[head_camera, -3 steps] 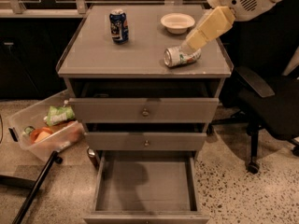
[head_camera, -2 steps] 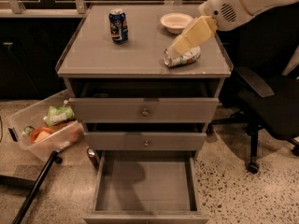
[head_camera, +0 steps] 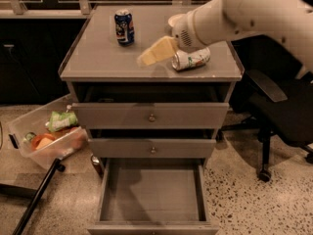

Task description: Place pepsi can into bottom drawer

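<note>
The white arm (head_camera: 244,13) enters from about 2 o'clock of the view and reaches down and to the left across the grey surface (head_camera: 107,62) of the cabinet. Its thick round wrist is above the right part of the surface. From the wrist the yellowish claw (head_camera: 151,54) points toward 8 o'clock and hovers well above the middle of the surface, touching nothing. The claw looks like one pale wedge, so I cannot tell if it is released or clenched; it holds nothing that I can see. The pepsi can (head_camera: 124,27) stands upright near the back of the surface, at about 11 o'clock from the claw and clearly apart from it. A silver-white can (head_camera: 191,58) lies on its side just at 3 o'clock from the claw, under the wrist. A pale bowl (head_camera: 174,19) is partly hidden behind the arm at the back. The bottom drawer (head_camera: 152,195) is pulled out at 6 o'clock, with a bare flat floor. The two upper drawers are only a little open. A plastic bin (head_camera: 29,126) stands on the floor at 8 o'clock, and an office chair (head_camera: 279,116) at 3 o'clock.
</note>
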Tool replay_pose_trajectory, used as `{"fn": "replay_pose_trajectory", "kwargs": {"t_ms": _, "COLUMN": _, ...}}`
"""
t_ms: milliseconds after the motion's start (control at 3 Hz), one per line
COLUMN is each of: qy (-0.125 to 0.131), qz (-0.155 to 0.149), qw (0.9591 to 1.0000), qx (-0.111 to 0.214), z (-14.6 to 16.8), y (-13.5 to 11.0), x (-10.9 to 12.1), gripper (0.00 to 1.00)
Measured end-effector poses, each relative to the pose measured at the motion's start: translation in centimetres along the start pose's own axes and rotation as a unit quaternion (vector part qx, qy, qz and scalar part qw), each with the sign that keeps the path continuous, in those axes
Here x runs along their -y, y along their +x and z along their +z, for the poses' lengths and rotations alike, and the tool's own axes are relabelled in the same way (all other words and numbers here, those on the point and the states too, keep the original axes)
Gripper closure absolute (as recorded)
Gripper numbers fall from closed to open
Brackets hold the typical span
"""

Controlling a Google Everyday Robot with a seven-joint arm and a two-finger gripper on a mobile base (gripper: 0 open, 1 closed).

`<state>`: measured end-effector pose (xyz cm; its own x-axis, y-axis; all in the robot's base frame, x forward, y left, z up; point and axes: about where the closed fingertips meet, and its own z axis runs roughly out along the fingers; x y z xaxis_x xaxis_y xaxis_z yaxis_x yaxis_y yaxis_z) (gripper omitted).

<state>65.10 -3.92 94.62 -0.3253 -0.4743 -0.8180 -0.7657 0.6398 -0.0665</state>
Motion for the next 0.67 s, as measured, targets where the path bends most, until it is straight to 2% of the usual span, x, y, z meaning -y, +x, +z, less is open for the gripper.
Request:
{"fn": "replay_pose_trajectory", "kwargs": {"t_ms": 333, "qy": 0.03, "qz": 0.007, "qw": 0.9986, "qx": 0.044, "z": 5.0, "y": -2.5, "x": 1.2, "gripper": 0.0}}
{"fn": "replay_pose_trajectory", "kwargs": {"t_ms": 667, "qy": 0.052, "qz": 0.005, "qw": 0.9956, "qx": 0.078, "z": 4.7, "y": -4.3, "x": 2.2, "gripper": 0.0}}
